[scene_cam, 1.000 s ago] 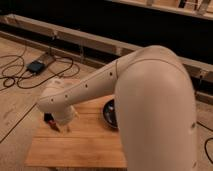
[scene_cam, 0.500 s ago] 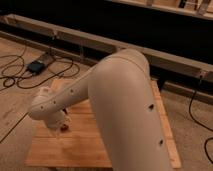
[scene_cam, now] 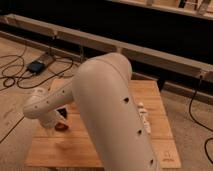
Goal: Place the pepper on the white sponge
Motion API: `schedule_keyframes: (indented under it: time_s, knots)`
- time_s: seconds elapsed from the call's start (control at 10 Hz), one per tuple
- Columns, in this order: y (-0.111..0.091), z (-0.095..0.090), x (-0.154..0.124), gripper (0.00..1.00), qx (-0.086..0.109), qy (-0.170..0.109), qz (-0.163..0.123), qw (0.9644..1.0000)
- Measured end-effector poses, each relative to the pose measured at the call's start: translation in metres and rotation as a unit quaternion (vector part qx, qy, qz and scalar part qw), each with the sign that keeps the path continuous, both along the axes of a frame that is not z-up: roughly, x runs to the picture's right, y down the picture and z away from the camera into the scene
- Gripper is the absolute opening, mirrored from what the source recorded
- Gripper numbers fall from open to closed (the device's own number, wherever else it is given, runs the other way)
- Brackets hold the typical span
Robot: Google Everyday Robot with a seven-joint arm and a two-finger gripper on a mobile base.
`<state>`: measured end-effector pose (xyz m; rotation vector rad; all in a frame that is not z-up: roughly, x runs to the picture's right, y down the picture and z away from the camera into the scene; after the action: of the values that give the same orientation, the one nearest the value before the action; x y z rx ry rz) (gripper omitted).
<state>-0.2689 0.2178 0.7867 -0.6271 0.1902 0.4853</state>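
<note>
Where the cream arm [scene_cam: 112, 115] ends low over the left part of the bench [scene_cam: 60, 150], the pepper [scene_cam: 61, 127] shows as a small glossy red-orange shape lying on the wood. It is close to the bench's left edge, about midway between the far and near edges. Only a short piece of it is visible. The rest is covered by the tool [scene_cam: 56, 120], which hangs right above it with a dark part showing on one side. The tool's jaws stand apart, open; whether either one touches the pepper I cannot tell.

On the bench's right part, across the arm from the pepper, lies a white bottle-like object [scene_cam: 144, 119] with dark marks on it. It lies lengthwise from far edge to near edge.

The arm's thick upper link covers the bench's middle from far edge to near edge, so whatever lies there is hidden. Bare wood shows at the bench's near-left corner, in front of the pepper, and along the right edge beyond the bottle-like object. Off the bench's far-left corner, black cables [scene_cam: 15, 75] loop on the floor around a dark box [scene_cam: 37, 66]. Behind the far edge a long pale rail [scene_cam: 150, 52] runs across.
</note>
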Motion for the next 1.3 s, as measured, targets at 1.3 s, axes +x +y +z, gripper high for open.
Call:
schedule_keyframes:
  time_s: [1.3]
  knots:
    - [0.005, 0.039, -0.016, 0.48, 0.005, 0.007, 0.014, 0.9999]
